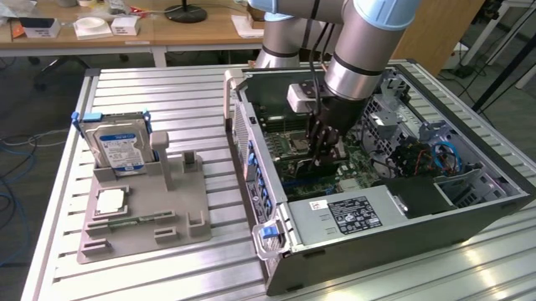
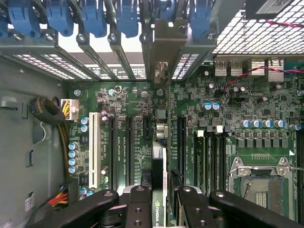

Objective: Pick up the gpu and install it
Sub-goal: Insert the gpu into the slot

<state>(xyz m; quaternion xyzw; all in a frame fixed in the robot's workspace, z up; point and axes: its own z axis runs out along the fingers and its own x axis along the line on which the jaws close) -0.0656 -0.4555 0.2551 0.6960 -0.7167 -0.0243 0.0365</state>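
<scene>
My gripper (image 1: 322,149) is reaching down inside the open computer case (image 1: 393,246), over the green motherboard (image 1: 356,164). In the wrist view the gripper (image 2: 161,197) is shut on the gpu (image 2: 158,166), a thin dark card seen edge-on between the two black fingers (image 2: 138,205). The card stands upright over the motherboard (image 2: 128,123), in line with a black expansion slot. Its silver end bracket (image 2: 166,45) sits at the case's rear slot openings, among the blue retainer clips (image 2: 128,16). Whether the card's edge is in the slot is hidden.
On the slatted table at the exterior view's left a grey fixture (image 1: 142,216) holds a silver hard drive (image 1: 117,147), a processor chip (image 1: 110,200) and a green memory stick (image 1: 134,221). Inside the case are the power supply (image 1: 352,213), the processor socket (image 2: 259,175) and cable bundles (image 2: 47,114).
</scene>
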